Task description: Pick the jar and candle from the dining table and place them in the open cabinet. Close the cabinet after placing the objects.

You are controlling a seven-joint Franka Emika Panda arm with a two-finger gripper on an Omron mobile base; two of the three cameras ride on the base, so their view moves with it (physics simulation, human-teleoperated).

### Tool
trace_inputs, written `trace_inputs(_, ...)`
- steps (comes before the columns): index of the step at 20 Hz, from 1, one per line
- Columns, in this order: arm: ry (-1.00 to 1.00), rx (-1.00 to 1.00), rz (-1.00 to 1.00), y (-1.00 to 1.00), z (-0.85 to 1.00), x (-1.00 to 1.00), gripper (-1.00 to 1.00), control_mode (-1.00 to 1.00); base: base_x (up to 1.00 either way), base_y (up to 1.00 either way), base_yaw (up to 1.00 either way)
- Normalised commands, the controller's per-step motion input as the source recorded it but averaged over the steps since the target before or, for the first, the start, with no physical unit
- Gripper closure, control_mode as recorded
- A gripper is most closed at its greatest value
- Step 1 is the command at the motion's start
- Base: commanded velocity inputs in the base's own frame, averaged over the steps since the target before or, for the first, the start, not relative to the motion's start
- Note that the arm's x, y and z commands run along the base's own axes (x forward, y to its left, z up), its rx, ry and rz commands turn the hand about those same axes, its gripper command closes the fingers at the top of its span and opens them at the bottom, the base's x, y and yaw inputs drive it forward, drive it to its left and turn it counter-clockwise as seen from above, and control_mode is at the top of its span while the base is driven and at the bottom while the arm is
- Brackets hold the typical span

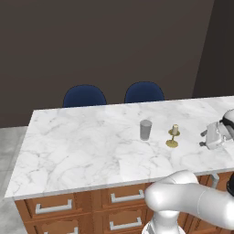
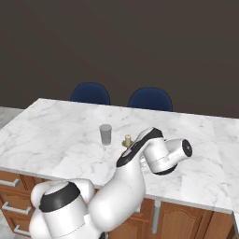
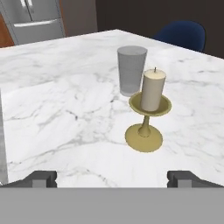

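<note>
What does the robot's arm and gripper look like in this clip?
The arm is glossy white with rounded, bulging links, black bands at the joints and a dark round end cap. The gripper has two small dark grey, blocky fingertips. No cables or markings are visible.

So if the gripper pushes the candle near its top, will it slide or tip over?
Probably tip: the candle stands high on a thin stem over a small round base. The pillar may also come loose from the holder. The jar stands just behind it and could get knocked.
</note>
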Motion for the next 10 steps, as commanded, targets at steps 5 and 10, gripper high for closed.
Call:
trace_inputs(5,0.0,0.0,0.0,0.18,-0.06,0.01,-1.0,-1.0,0.0,0.0,0.0)
trace_inputs(10,0.0,0.01,0.0,0.12,-0.12,0.1,-1.0,-1.0,0.0,0.0,0.0)
